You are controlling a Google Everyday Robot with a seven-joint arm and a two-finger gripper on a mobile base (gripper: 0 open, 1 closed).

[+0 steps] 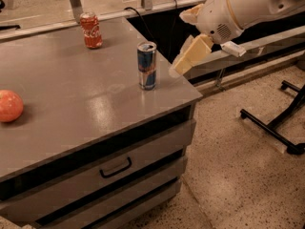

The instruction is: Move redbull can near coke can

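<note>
The redbull can [147, 65], tall, slim, blue and silver, stands upright near the right edge of the grey counter [71, 109]. The coke can [91, 30], red with white script, stands upright at the counter's back, behind and to the left of the redbull can. My gripper [180, 43] hangs just off the counter's right edge, a short way right of the redbull can and at about its height. Its cream fingers [190, 56] point left toward the can, spread apart and holding nothing.
A round orange-red fruit [9, 106] lies at the counter's left edge. Drawers with a handle [116, 168] run below the counter top. A dark recess and rail [248, 46] lie behind the arm. A black stand base [274, 128] sits on the speckled floor at right.
</note>
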